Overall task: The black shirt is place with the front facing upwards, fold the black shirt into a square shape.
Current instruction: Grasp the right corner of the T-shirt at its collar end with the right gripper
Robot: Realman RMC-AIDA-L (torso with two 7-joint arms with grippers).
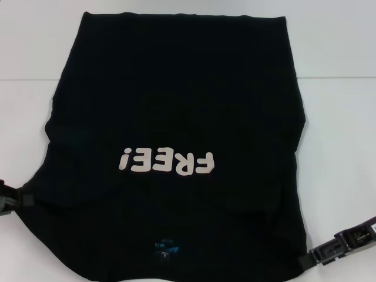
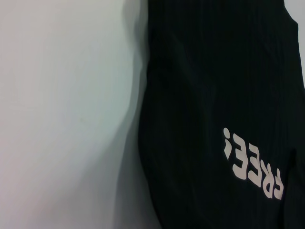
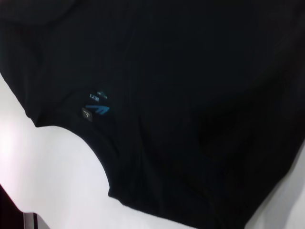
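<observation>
The black shirt [image 1: 176, 106] lies flat on the white table [image 1: 341, 117], front up, collar end toward me and hem far away. Its pale "FREE!" letters [image 1: 167, 163] read upside down, and the blue neck label [image 1: 161, 244] sits near the front edge. Both side parts look turned inward over the front below the letters. My left gripper [image 1: 17, 198] is at the shirt's near left edge. My right gripper [image 1: 320, 254] is at its near right corner. The shirt also shows in the left wrist view [image 2: 214, 86] with the letters [image 2: 252, 164], and in the right wrist view [image 3: 190, 95] with the label [image 3: 97, 107].
Bare white table surrounds the shirt on the left [image 2: 62, 119], on the right and beyond the hem. A seam line crosses the table at the back [image 1: 335, 76]. A dark edge shows at a corner of the right wrist view [image 3: 12, 212].
</observation>
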